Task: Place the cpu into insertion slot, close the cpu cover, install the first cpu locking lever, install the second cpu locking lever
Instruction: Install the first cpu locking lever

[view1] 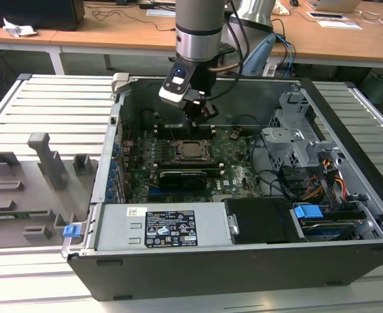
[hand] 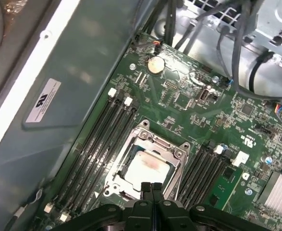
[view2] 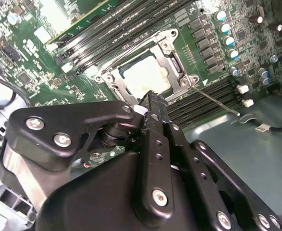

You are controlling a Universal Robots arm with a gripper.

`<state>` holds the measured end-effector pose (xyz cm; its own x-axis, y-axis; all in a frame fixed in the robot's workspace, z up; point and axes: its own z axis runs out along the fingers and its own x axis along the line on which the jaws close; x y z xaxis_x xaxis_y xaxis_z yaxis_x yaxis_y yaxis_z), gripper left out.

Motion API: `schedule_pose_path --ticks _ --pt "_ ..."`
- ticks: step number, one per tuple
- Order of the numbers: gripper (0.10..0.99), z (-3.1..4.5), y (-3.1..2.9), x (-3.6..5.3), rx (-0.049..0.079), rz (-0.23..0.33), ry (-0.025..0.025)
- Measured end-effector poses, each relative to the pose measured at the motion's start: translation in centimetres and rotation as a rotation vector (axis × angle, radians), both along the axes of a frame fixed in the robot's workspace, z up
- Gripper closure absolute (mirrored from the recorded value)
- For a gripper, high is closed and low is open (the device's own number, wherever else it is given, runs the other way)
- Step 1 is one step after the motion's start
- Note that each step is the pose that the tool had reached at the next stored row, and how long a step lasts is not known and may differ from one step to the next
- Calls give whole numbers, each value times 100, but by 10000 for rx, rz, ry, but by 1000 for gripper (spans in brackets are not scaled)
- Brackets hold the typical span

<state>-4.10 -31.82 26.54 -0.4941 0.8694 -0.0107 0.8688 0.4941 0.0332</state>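
Over the open computer case [view1: 243, 270], we are holding our gripper [hand: 151, 186] close above the green circuit board [hand: 179, 103], its two black fingers pressing flat together, tip against tip. Just beneath the tips, the chip [hand: 148, 168] is sitting in the socket [hand: 130, 155], showing a smooth, pale silvery square face. The metal cover [hand: 153, 137], a thin grey frame with a square window, is lying flat around the chip, so we are seeing little of the socket beyond a dark strip at the window's edge. Long black ribbed slots [hand: 95, 144] are running along both sides. In the second wrist view, the gripper's glossy black linkage is blocking the chip's near edge, and a thin steel rod [view2: 215, 100] is slanting away from the cover's corner; we cannot tell whether it is latched.
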Motion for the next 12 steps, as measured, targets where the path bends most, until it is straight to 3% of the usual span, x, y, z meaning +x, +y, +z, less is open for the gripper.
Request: schedule_pose_path --ticks 12 --pt "980 0 0 0 0 1795 0"
